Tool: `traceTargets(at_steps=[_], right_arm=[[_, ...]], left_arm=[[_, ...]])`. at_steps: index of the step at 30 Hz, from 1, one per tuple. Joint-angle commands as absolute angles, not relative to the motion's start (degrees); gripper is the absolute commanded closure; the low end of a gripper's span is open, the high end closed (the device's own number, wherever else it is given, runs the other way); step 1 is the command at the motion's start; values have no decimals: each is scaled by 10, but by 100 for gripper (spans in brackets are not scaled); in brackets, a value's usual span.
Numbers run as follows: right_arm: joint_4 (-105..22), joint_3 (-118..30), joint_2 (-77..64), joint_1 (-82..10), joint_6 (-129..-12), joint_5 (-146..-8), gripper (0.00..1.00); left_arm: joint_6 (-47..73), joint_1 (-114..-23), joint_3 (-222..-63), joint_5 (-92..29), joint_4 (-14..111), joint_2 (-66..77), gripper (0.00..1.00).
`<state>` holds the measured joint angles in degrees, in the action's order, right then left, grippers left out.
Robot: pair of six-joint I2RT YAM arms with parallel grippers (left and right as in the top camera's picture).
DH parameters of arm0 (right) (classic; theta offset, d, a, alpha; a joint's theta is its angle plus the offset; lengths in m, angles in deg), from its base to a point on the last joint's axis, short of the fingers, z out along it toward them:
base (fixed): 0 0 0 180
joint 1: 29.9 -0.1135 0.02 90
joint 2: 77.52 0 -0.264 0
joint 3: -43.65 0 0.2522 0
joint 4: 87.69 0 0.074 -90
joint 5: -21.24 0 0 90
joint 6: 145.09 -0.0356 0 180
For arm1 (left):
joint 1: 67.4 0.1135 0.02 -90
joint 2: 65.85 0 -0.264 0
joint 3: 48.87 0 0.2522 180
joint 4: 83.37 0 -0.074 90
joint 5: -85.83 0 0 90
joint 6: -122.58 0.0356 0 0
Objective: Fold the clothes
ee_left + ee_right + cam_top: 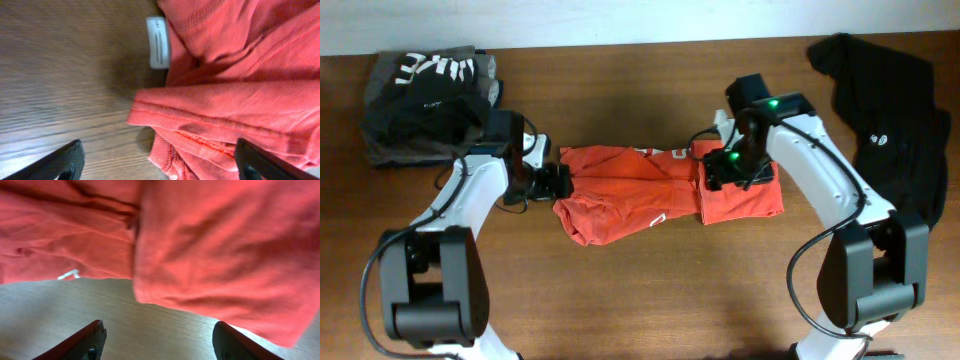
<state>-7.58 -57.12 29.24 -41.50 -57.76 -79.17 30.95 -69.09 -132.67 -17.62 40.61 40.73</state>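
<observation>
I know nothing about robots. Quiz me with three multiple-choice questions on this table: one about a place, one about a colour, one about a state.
1. Where is the dark pile in the overhead view? A centre; B bottom right; C top left.
2. What colour is the shirt in the middle? A blue; B orange-red; C white.
3. The left pincer is: A open; B shut on the shirt; C shut and empty.
Answers: 1 C, it shows there in the overhead view; 2 B, all three views show that colour; 3 A, the left wrist view shows a wide gap.
</observation>
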Motion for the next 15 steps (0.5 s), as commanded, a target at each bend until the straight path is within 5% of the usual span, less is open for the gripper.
traceTargets(at_steps=[1, 15], right_arm=[[-72, -579, 282, -406, -564, -786, 27], [-81, -579, 282, -403, -558, -786, 27]], left_arm=[[366, -690, -1330, -210, 394, 426, 1], [412, -699, -1330, -302, 404, 523, 2]])
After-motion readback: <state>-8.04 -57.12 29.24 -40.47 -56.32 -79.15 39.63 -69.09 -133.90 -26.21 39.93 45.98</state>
